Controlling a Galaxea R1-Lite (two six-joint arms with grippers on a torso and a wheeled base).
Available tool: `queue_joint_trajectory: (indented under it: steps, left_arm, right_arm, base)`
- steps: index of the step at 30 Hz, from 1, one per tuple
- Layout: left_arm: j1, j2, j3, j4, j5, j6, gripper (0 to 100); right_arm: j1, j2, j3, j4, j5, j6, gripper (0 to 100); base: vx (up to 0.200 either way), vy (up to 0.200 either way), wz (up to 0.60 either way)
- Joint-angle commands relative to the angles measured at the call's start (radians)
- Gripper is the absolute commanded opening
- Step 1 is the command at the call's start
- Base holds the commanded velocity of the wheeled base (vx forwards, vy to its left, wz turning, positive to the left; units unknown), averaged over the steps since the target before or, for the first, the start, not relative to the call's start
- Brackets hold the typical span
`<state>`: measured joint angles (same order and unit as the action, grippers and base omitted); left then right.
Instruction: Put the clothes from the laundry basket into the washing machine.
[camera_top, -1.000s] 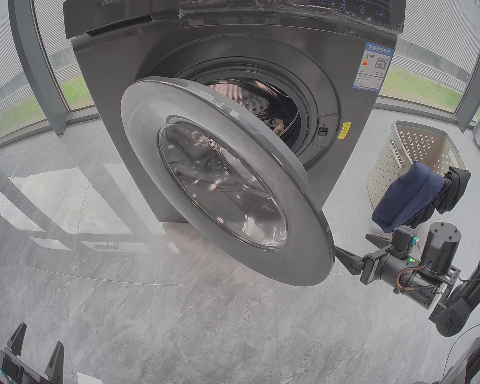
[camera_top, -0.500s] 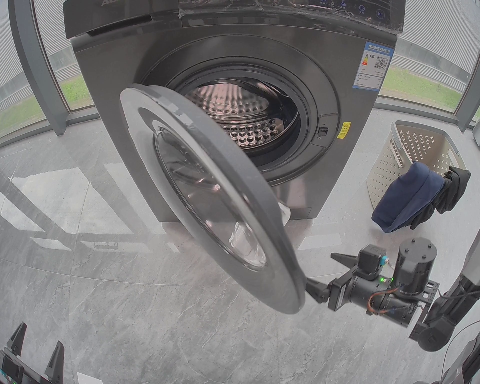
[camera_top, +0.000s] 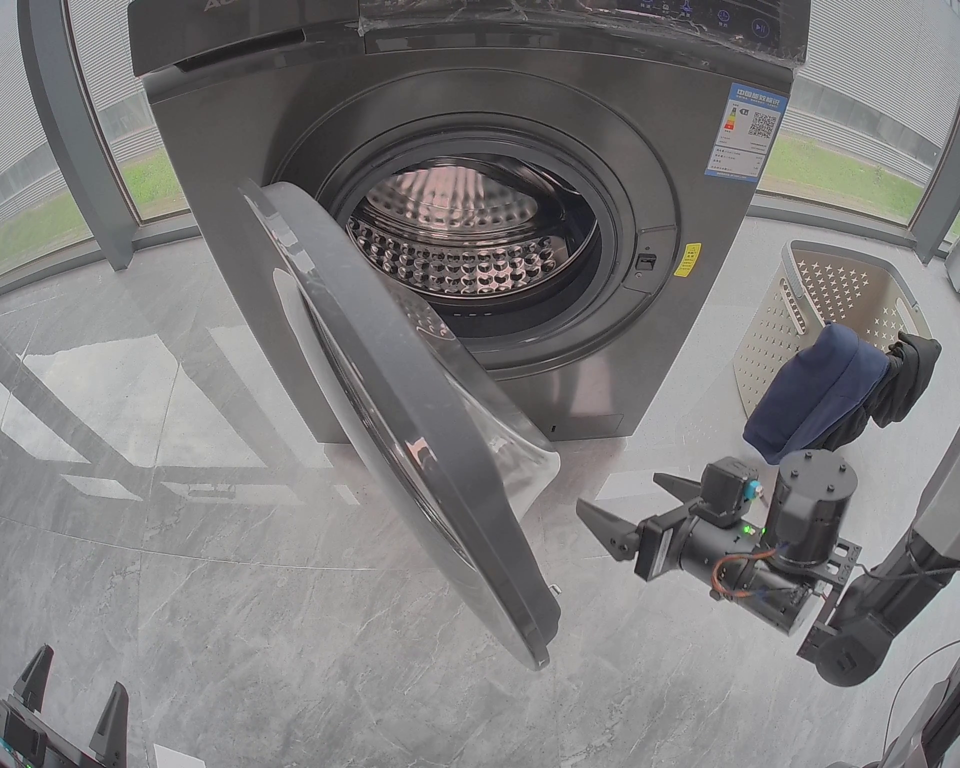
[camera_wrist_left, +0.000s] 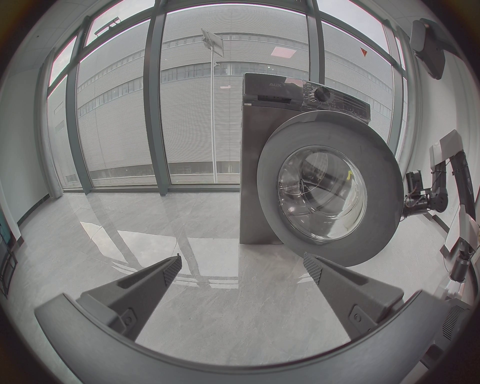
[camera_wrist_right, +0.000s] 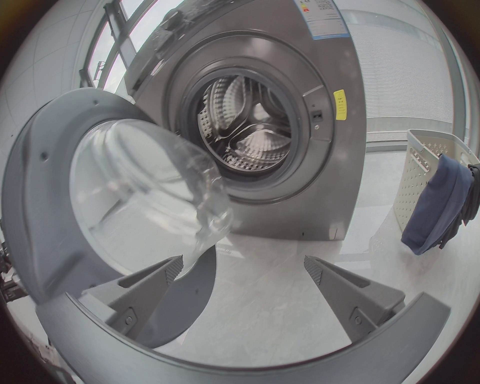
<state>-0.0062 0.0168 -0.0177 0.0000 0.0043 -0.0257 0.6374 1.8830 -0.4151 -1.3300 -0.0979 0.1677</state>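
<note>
The right gripper (camera_top: 622, 498) hovers with its fingers spread and empty, just beside the free edge of the washing machine (camera_top: 230, 150) door (camera_top: 400, 430), which stands wide open. Right of the gripper, past its wrist, a navy blue garment (camera_top: 815, 390) and a black garment (camera_top: 905, 375) drape limply over the rim of the white perforated laundry basket (camera_top: 790, 300). The left gripper (camera_wrist_left: 240, 262), also spread, sits well apart from them.

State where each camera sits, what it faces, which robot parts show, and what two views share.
Head view: on the head, facing down at the washing machine, door open; right gripper and left gripper show.
Left wrist view: left wrist, facing the door's outside; own open gripper shows.
Right wrist view: right wrist, facing the drum; own open gripper shows.
Shared: head and right wrist views show the laundry basket.
</note>
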Motion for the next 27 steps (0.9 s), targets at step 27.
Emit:
queue_joint_trajectory:
  steps: [27]
  left_arm:
    - [0.000,-0.012,0.016,0.000,0.000,0.000,100]
  right_arm:
    - [0.111,0.058,-0.149,0.135,0.003,0.041,100]
  base:
    - [0.000,0.000,0.00]
